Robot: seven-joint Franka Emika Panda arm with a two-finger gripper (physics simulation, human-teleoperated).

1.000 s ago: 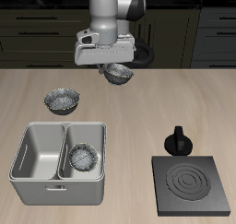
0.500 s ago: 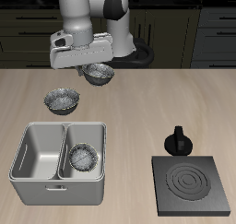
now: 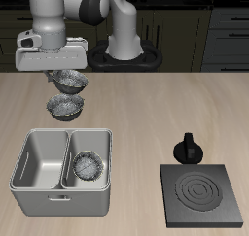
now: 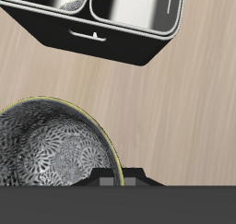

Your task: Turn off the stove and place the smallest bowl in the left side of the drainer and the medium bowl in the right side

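Swinging away from the middle of the far edge, the arm has carried the gripper [image 3: 66, 73] along the back of the table and out over the side where the drainer stands. It is clenched on the rim of the medium bowl [image 3: 68, 83], which hangs clear of the surface. Directly below and a little nearer sits the widest bowl [image 3: 65, 107], resting on the table [image 3: 146, 104]; the two look almost stacked from the front, yet whether they touch cannot be told.

Nearer still is the drainer [image 3: 34, 196], close to the front edge. The smallest bowl [image 3: 88, 166] lies in its compartment on the stove's side; the other compartment shows only bare metal.

Well apart, at the opposite front corner, the stove [image 3: 202, 216] sits flat with its coil dark, and the knob [image 3: 187, 149] stands just behind it.

From the wrist camera, the crinkled inside of the medium bowl [image 4: 46, 145] fills the foreground, with pale wood grain beyond it and the drainer [image 4: 101, 39] farther off.

Dark cabinets [image 3: 175, 36] with long handles line the room behind the robot's base [image 3: 124, 50].
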